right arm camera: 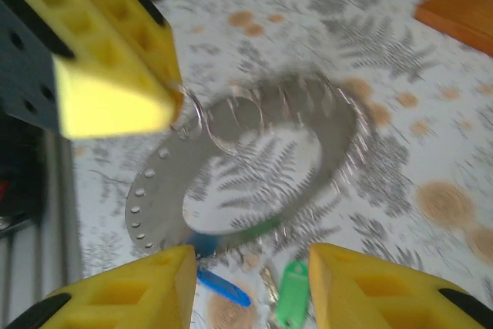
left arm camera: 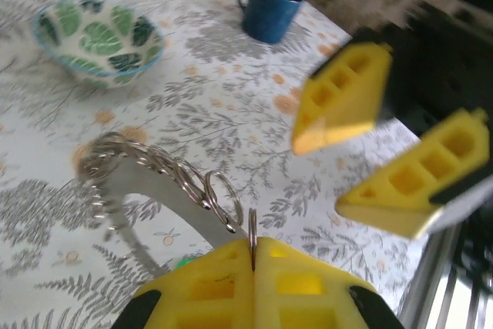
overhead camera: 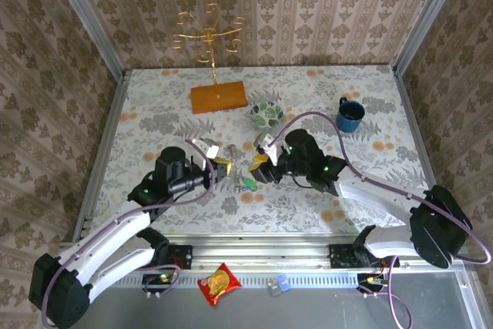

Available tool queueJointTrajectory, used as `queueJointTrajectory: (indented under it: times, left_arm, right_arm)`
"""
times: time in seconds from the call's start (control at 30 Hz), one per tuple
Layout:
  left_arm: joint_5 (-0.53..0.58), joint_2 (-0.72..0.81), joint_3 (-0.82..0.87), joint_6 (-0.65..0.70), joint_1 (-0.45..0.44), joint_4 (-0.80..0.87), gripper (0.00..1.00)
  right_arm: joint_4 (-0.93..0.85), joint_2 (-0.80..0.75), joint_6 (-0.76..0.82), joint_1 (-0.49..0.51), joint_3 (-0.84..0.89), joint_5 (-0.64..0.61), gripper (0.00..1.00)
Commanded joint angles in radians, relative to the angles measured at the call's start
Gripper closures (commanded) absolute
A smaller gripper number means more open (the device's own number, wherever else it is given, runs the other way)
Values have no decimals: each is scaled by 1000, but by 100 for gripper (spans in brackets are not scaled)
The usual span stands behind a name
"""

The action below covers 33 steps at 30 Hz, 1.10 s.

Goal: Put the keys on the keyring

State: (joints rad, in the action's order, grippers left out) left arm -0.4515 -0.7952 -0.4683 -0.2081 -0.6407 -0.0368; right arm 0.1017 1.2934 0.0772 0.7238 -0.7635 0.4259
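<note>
Support comes from the left gripper (left arm camera: 253,256). Its two yellow fingers are pressed together on a small wire loop (left arm camera: 252,225) at the rim of the keyring (right arm camera: 158,190). By this pinch the keyring is lifted off the table (overhead camera: 154,113) and tilted, with its open centre turned to the right gripper (right arm camera: 246,290). I think it is held this way so that the rim, with its row of small loops, is steady and can be reached from the other side.

The right gripper stands just in front of the keyring. Its jaws are well apart and nothing is between them, so it looks ready to take something.

The blue key (right arm camera: 223,292) and the green key (right arm camera: 293,292) are side by side at the near edge of the keyring, just under its rim. The right wrist view is blurred there, so I cannot tell if they already hang from a loop or only lie on the table below it.

Beyond the keyring stands the patterned bowl (left arm camera: 96,32), and further beyond it the blue mug (left arm camera: 269,5). Both are well apart from the keyring and not in the way.

If the keys are not yet hooked, the right gripper probably has to take one by its plastic head and bring it to a loop. The pinched loop is thin, so the keyring may twist or slip when it is pushed.
</note>
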Motion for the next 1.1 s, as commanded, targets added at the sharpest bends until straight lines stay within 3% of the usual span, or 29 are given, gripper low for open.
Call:
queueJointTrajectory:
  times: [0.0, 0.13, 0.3, 0.47, 0.67, 1.07]
  left_arm:
    - [-179, 54, 44, 287, -5, -133, 100]
    - [-225, 70, 73, 354, -6, -173, 100]
    - [-244, 71, 101, 407, -28, -201, 100]
    - [-243, 80, 137, 411, -33, -264, 100]
    - [-245, 78, 158, 404, -33, -296, 100]
    - [-261, 71, 188, 369, -34, -376, 100]
  right_arm:
    - [48, 32, 79, -9, -36, 267, 57]
    - [68, 68, 120, -5, -56, 338, 63]
    - [64, 57, 111, -5, -41, 222, 75]
    - [126, -37, 130, 6, 77, 95, 68]
    - [190, -50, 125, 26, 113, 211, 60]
    - [300, 30, 77, 70, 78, 185, 72]
